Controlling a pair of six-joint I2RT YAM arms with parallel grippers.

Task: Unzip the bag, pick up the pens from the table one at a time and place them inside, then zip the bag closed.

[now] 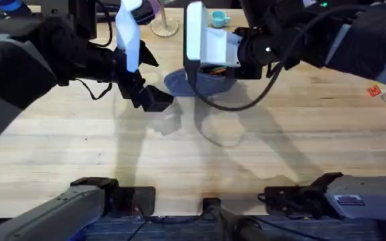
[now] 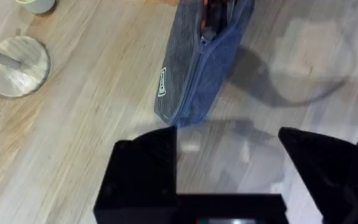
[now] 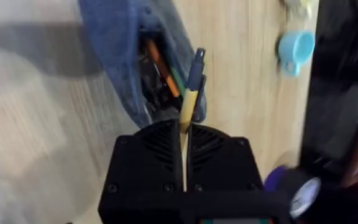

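The table [image 2: 73, 137] spreads bare under me; the bag [image 3: 120, 56] lies unzipped just ahead of my right gripper [image 3: 185, 134], pens already inside; my right fingers pinch the yellow pen [image 3: 190, 99], its dark tip over the opening; I should tilt it along the slot before letting go; my left gripper [image 2: 229, 162] hangs wide open, empty, beside the bag's end.

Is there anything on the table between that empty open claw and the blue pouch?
No. In the left wrist view, only bare table lies between the left gripper and the near end of the bag.
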